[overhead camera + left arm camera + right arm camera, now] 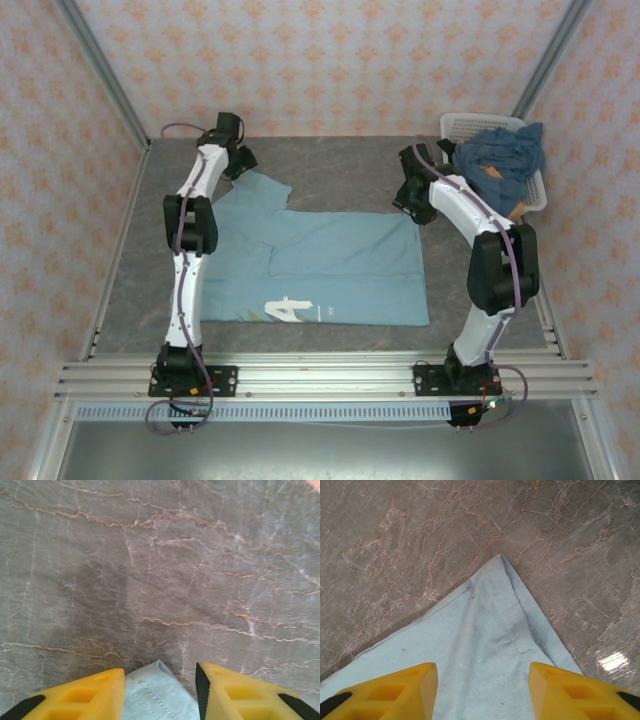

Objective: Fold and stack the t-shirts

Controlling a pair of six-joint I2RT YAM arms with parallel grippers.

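The light sky-blue t-shirt (330,270) lies spread on the grey table, its lower part folded up, with white letters (290,311) showing near the front edge. My left gripper (240,165) is low over the far-left sleeve. In the left wrist view the sleeve's corner (155,696) lies between my left gripper's (160,680) open yellow fingers. My right gripper (408,205) is at the shirt's far-right corner. The right wrist view shows that pointed corner (487,625) flat under my open right gripper (482,672). The slate-blue t-shirt (502,155) is heaped in the basket, with a patch of the orange-tan t-shirt (492,173) under it.
A white lattice basket (470,125) stands at the back right corner, close behind the right arm. Metal posts and patterned walls enclose the table. Bare marbled grey table (160,570) stretches beyond both grippers toward the back wall.
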